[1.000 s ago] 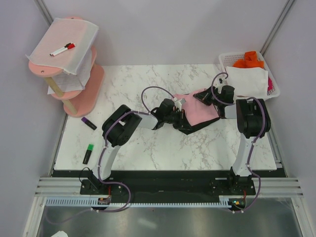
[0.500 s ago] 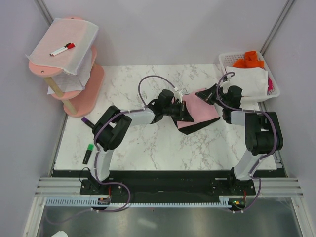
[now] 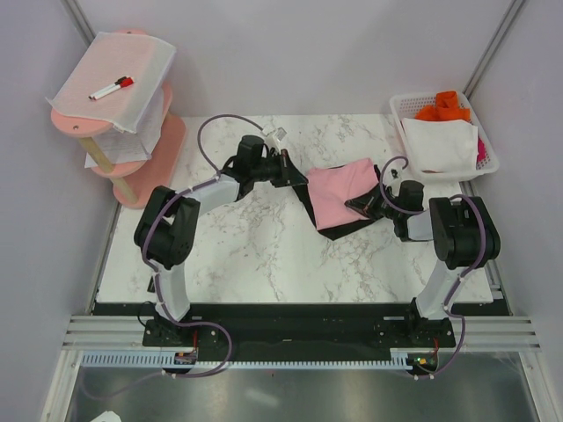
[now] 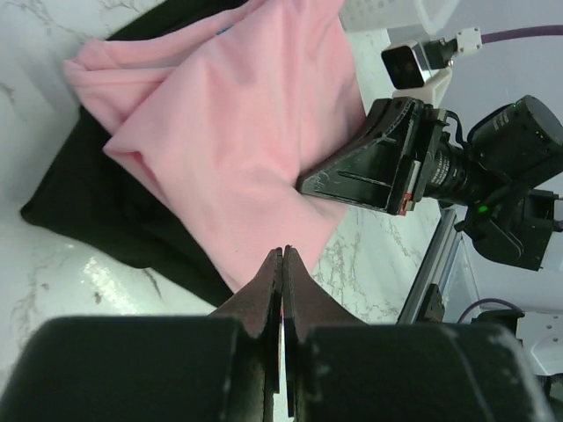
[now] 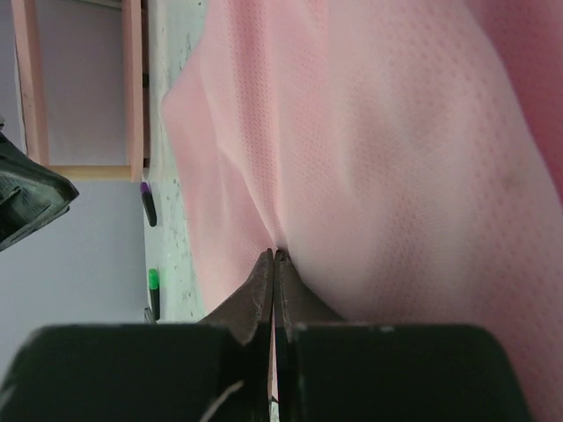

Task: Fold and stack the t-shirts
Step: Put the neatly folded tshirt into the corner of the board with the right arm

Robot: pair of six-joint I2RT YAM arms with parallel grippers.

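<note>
Left claw shut on nothing, at 9 o'clock from the shirts. Right claw shut too, pressing on the pink shirt near its middle. Pink shirt folded, soft and lumpy, on top of the black shirt, mid table. Half a second back: left claw right by the pink shirt, right claw up at 1 o'clock.

The light pink t-shirt is showing plain at frame centre, the solid black t-shirt is edging it below-left, the table is showing grey-veined white marble, and an orange cloth is glowing upper right.
</note>
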